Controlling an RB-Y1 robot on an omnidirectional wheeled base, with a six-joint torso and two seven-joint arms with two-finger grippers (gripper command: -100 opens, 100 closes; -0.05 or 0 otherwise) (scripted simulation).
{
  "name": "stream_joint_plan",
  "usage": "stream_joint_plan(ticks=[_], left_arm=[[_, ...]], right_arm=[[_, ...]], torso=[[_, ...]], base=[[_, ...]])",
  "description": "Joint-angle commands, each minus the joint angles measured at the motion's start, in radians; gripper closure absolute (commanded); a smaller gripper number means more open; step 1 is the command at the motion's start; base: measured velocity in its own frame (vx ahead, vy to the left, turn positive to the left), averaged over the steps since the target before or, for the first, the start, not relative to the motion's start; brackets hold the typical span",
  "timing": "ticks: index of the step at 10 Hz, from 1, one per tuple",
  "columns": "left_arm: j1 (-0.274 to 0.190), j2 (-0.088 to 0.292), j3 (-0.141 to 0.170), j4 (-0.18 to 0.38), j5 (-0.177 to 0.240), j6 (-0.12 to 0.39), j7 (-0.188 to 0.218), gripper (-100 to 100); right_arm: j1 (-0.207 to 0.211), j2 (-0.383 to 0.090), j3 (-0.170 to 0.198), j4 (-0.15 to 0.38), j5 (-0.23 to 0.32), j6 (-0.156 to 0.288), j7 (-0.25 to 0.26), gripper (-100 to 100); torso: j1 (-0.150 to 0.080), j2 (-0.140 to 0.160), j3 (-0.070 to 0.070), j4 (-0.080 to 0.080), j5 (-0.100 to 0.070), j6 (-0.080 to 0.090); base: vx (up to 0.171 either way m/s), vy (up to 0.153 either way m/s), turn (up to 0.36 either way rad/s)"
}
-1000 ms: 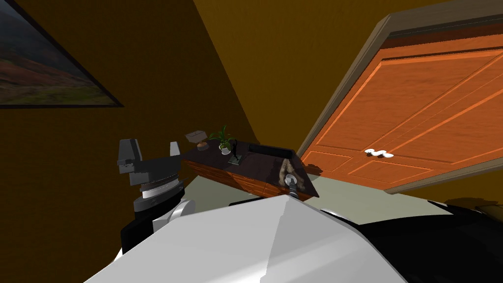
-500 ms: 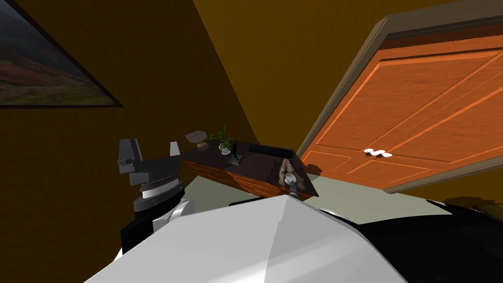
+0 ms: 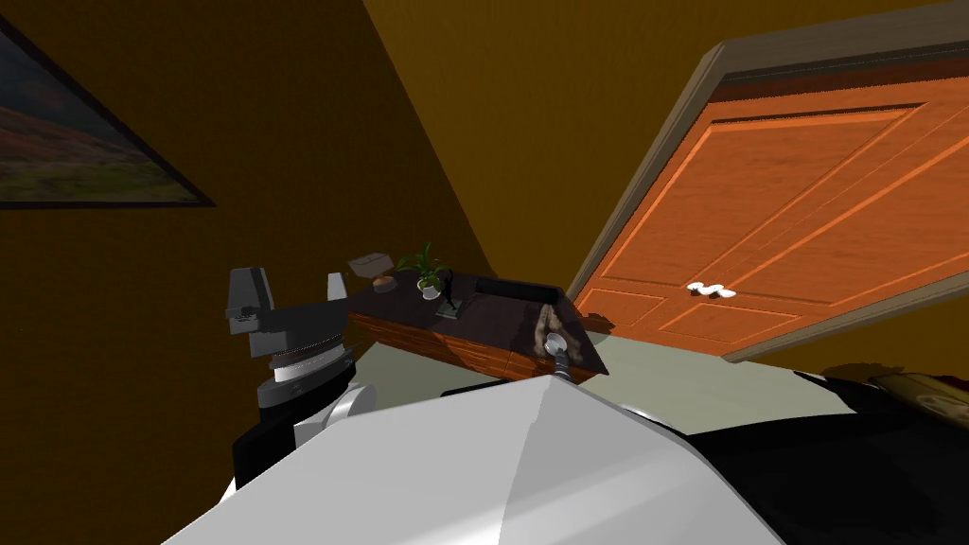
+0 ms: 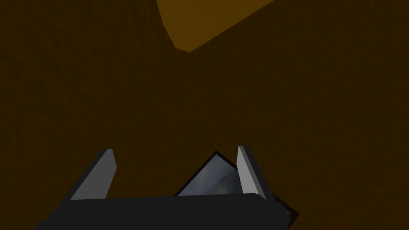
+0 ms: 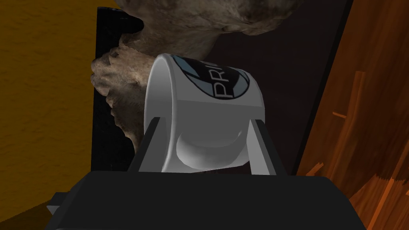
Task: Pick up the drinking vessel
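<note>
Right gripper is clamped on the mug, with one finger pressed against each side and the handle facing my wrist camera. I see a white mug with a dark round logo, at the near end of the dresser and just beside a lumpy brown ornament. I cannot tell whether it touches the dark top. Left gripper is held up on my left, fingers spread, holding nothing.
</note>
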Motion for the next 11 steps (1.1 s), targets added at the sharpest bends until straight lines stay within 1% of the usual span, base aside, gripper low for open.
stream_joint_plan(ticks=[1,2,3,4,5,6,7,8,9,10,11], left_arm=[[0.0,0.0,0.0,0.0,0.0,0.0,0.0,0],[0.0,0.0,0.0,0.0,0.0,0.0,0.0,0],[0.0,0.0,0.0,0.0,0.0,0.0,0.0,0],[0.0,0.0,0.0,0.0,0.0,0.0,0.0,0],[0.0,0.0,0.0,0.0,0.0,0.0,0.0,0],[0.0,0.0,0.0,0.0,0.0,0.0,0.0,0],[0.0,0.0,0.0,0.0,0.0,0.0,0.0,0],[0.0,0.0,0.0,0.0,0.0,0.0,0.0,0],[0.0,0.0,0.0,0.0,0.0,0.0,0.0,0],[0.0,0.0,0.0,0.0,0.0,0.0,0.0,0],[0.0,0.0,0.0,0.0,0.0,0.0,0.0,0]], right_arm=[[0.015,0.036,-0.05,-0.007,0.05,-0.032,0.009,100],[0.015,0.036,-0.062,-0.007,0.07,-0.032,0.009,100],[0.015,0.036,-0.062,-0.007,0.092,-0.032,0.009,100],[0.032,0.061,-0.111,-0.029,0.123,-0.057,0.028,100],[0.032,0.061,-0.118,-0.029,0.154,-0.057,0.028,100],[0.049,0.087,-0.155,-0.05,0.191,-0.082,0.047,100],[0.049,0.087,-0.174,-0.05,0.225,-0.082,0.047,100],[0.049,0.087,-0.174,-0.05,0.242,-0.082,0.047,100],[0.066,0.112,-0.219,-0.072,0.279,-0.108,0.066,100],[0.066,0.112,-0.23,-0.072,0.308,-0.108,0.066,100],[0.066,0.112,-0.23,-0.072,0.318,-0.108,0.066,100]], torso=[[0.0,0.0,0.0,0.0,0.0,0.0],[0.0,0.0,0.0,0.0,0.0,0.001],[0.0,0.0,0.0,0.0,0.0,0.0],[0.001,0.0,0.0,0.0,0.0,-0.001],[0.0,0.0,-0.001,-0.001,-0.002,0.0],[-0.001,-0.001,-0.001,-0.002,-0.003,-0.001],[-0.002,-0.001,-0.002,-0.003,-0.005,0.001],[-0.002,-0.001,-0.002,-0.003,-0.005,0.0],[-0.001,-0.001,-0.002,-0.003,-0.005,-0.002],[-0.001,-0.001,-0.002,-0.003,-0.005,-0.001],[0.0,-0.001,-0.002,-0.003,-0.005,-0.002]], base=[[0.03,-0.019,-0.201],[0.021,-0.011,-0.094],[0.005,-0.009,0.025],[0.017,-0.02,-0.174],[0.023,-0.016,-0.112],[0.032,-0.027,-0.203],[0.021,-0.014,-0.095],[0.001,-0.004,0.016],[0.012,-0.021,-0.177],[0.015,-0.011,-0.104],[0.008,-0.002,0.008]])
